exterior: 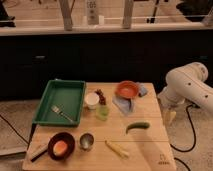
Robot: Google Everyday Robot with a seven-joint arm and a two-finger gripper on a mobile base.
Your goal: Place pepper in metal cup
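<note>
The pepper lies ungrasped on the table, well apart from the metal cup, as the robot's spread, empty hand hangs alongside.

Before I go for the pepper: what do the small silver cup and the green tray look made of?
Small round silver-grey cup: metal, shiny, judging by bright glints on its rim. Rectangular green tray: probably plastic, matte and evenly coloured, though not certain. The gripper hangs beside the right edge of the wooden table, jaws open, holding nothing.
</note>
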